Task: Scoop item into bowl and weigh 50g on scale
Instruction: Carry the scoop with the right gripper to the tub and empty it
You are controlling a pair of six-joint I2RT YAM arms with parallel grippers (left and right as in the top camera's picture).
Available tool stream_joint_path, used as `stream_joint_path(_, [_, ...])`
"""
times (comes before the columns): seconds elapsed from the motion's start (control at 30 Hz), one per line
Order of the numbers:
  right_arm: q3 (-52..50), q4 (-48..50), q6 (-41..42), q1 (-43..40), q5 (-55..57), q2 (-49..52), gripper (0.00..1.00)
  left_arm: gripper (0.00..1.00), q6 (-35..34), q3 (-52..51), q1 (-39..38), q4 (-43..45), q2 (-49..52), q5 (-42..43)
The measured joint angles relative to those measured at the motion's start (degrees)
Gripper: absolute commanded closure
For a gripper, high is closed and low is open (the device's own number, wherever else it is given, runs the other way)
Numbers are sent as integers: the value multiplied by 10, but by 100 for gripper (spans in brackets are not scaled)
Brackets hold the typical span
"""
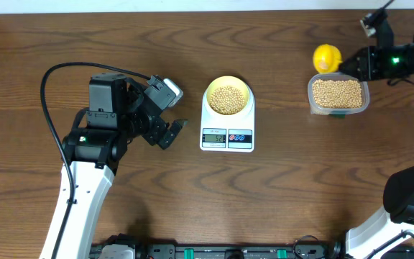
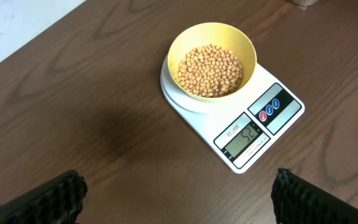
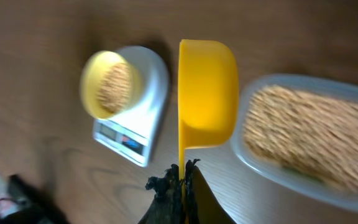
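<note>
The pale-yellow bowl sits on the white scale at the table's middle, filled with tan beans. The scale's display shows digits that look like 52. My right gripper is shut on the handle of a bright yellow scoop, which is held on edge between the scale and the clear tub of beans. The scoop is at the far right. My left gripper is open and empty, left of the scale.
The clear tub of beans stands right of the scoop in the blurred right wrist view. A black cable loops over the table at the left arm. The table's far edge runs along the top.
</note>
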Motion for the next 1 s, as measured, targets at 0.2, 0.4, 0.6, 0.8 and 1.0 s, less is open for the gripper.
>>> stream_joint_path(0.2, [0, -2, 0, 6, 99, 0, 99, 3, 0, 0, 0, 0, 0, 0])
stream_joint_path(0.4, [0, -3, 3, 29, 190, 0, 99, 3, 0, 0, 0, 0, 0, 0])
stream_joint_path(0.6, [0, 1, 12, 71, 292, 0, 99, 3, 0, 0, 0, 0, 0, 0])
stream_joint_path(0.8, [0, 23, 13, 127, 407, 0, 99, 3, 0, 0, 0, 0, 0, 0])
stream_joint_path(1.0, [0, 29, 14, 172, 494, 0, 99, 3, 0, 0, 0, 0, 0, 0])
